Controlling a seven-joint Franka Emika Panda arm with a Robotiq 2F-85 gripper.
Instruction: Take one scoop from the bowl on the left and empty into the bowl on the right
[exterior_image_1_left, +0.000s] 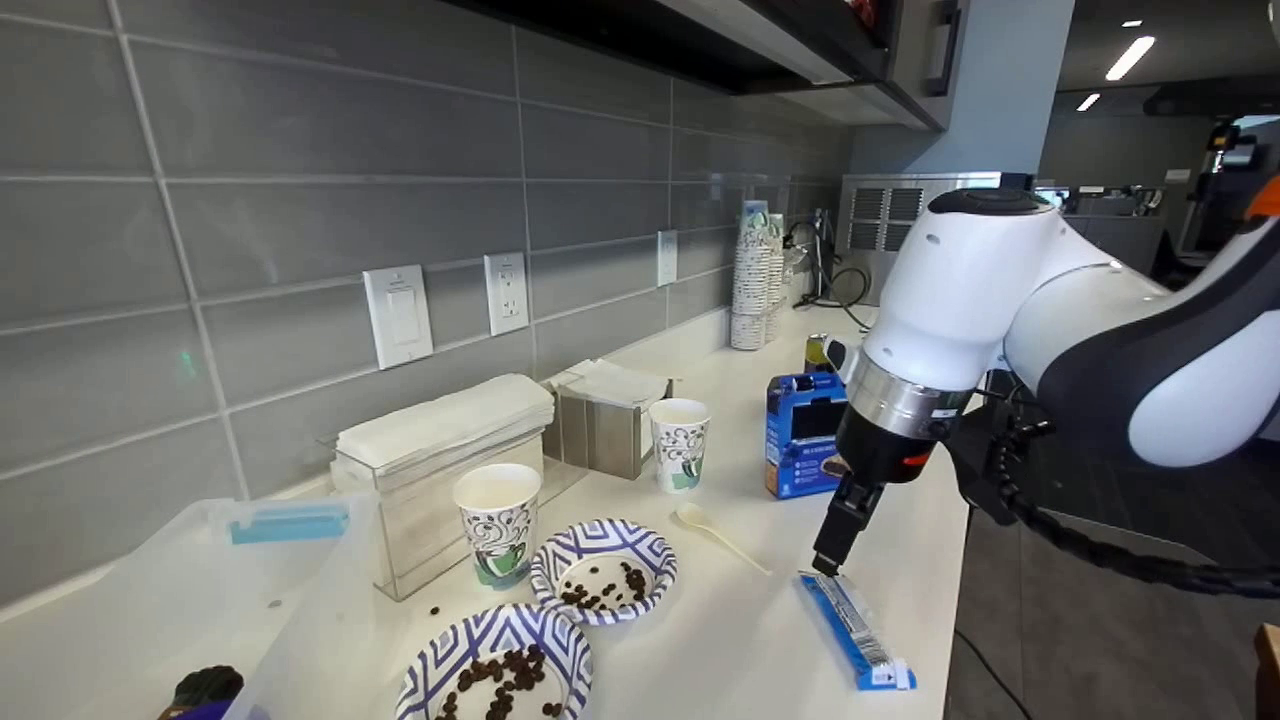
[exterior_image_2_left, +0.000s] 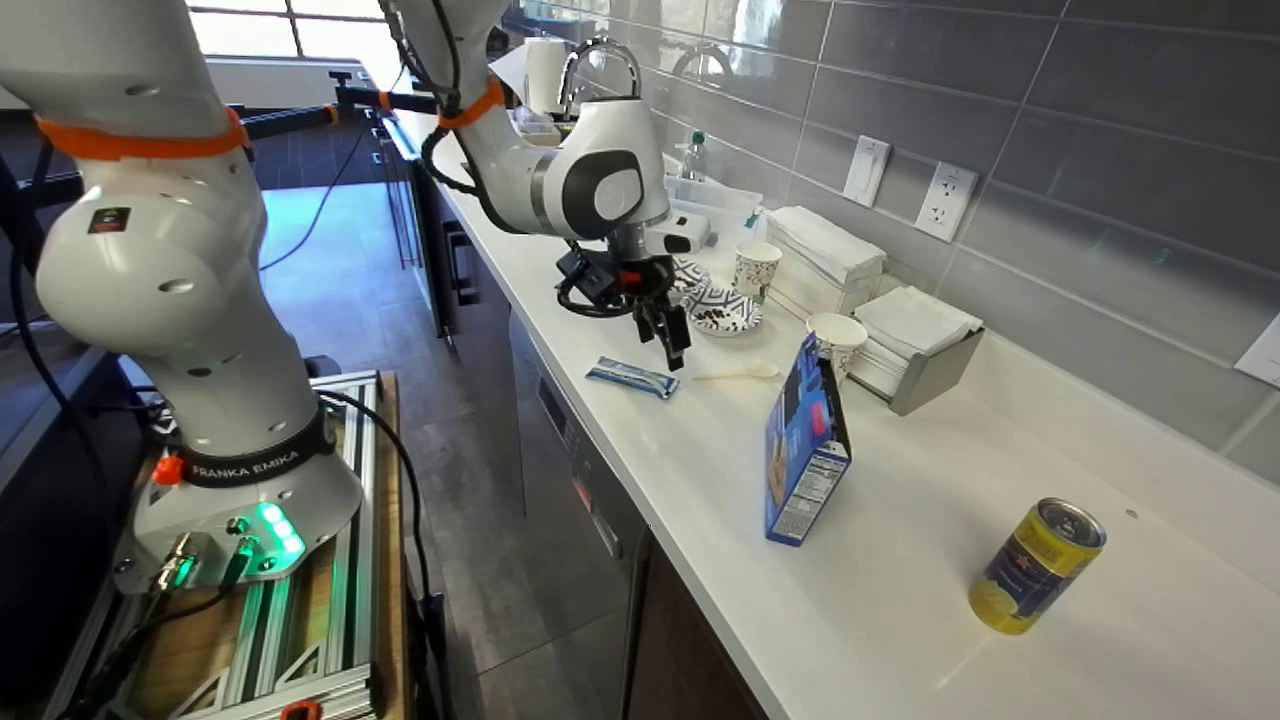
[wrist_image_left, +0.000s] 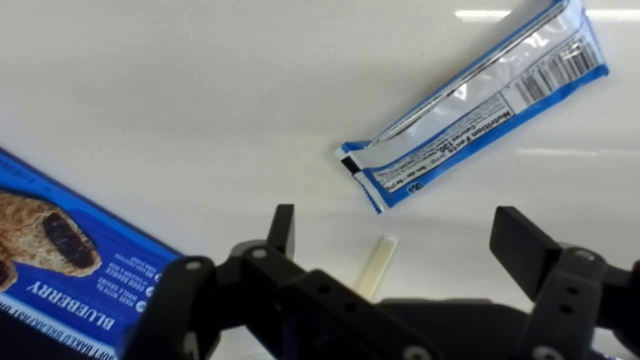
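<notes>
Two paper bowls with blue patterned rims stand side by side on the counter. The left bowl (exterior_image_1_left: 445, 648) holds more dark coffee beans than the right bowl (exterior_image_1_left: 655, 548); both also show in an exterior view (exterior_image_2_left: 745, 318). A cream plastic spoon (exterior_image_1_left: 728, 540) lies flat beside the bowls and also shows in an exterior view (exterior_image_2_left: 742, 373). In the wrist view only its handle end (wrist_image_left: 377, 265) shows; the rest is hidden behind the gripper. My gripper (wrist_image_left: 395, 215) is open and empty above the counter, with the handle end between its fingers in view. It also shows in both exterior views (exterior_image_1_left: 826, 566) (exterior_image_2_left: 674, 355).
A blue wrapped bar (exterior_image_1_left: 855, 635) lies close by the gripper. A blue box (exterior_image_2_left: 800, 440) stands past the spoon. Paper cups (exterior_image_1_left: 498, 525) (exterior_image_1_left: 680, 445) and napkin holders (exterior_image_1_left: 600, 425) stand along the wall. A plastic bin (exterior_image_1_left: 300, 600) and a yellow can (exterior_image_2_left: 1037, 567) are farther off.
</notes>
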